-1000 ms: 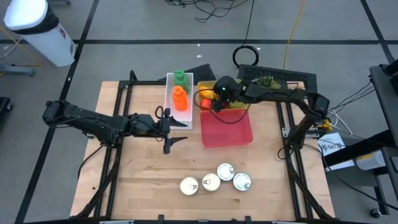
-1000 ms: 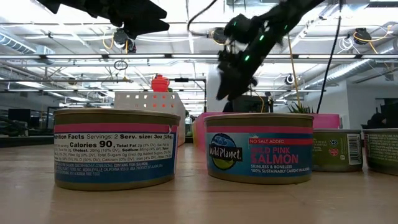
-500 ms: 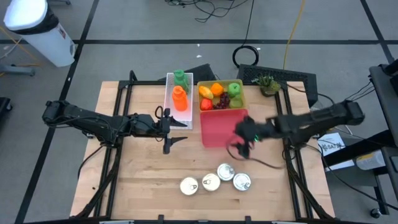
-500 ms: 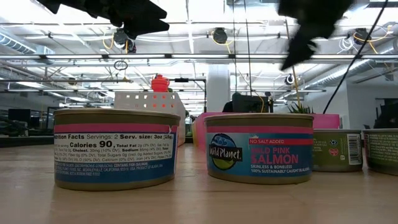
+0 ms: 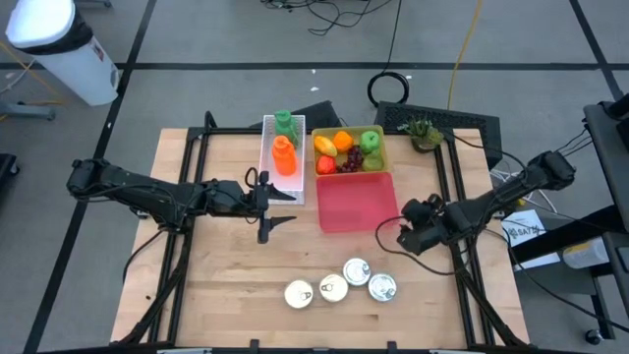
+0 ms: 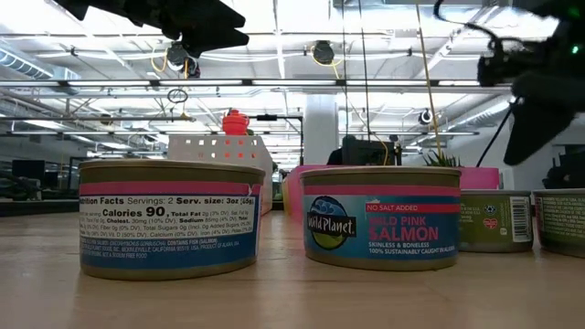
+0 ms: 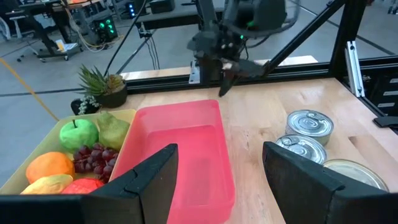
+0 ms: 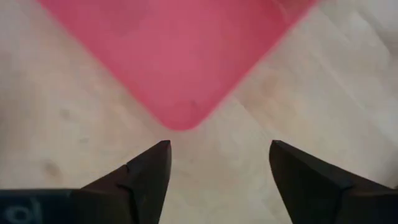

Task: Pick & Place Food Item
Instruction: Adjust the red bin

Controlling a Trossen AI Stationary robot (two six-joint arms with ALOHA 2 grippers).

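Now my right claw (image 5: pixel 405 239) hangs open and empty right of centre, beside the empty pink plastic bin (image 5: pixel 358 202); I should drop squarely over one round tin can (image 5: pixel 356 272), lower centre, before closing.

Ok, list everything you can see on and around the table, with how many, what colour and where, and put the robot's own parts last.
Cans: four, silver tops, in a row near the front edge of the table.
Pink bin: one, mid-table, nothing in it.
Yellow-green tray: one, behind the pink bin, holding fruit: orange, green, red, plus dark grapes.
White rack: one, left of the fruit tray, holding an orange bottle and a green bottle.
Potted plant: one, green, at the back right.
White bin: one, on the floor, far left.
Left gripper: dark, fingers open, left of the pink bin.
Right gripper: dark, fingers open, at the pink bin's front right corner.
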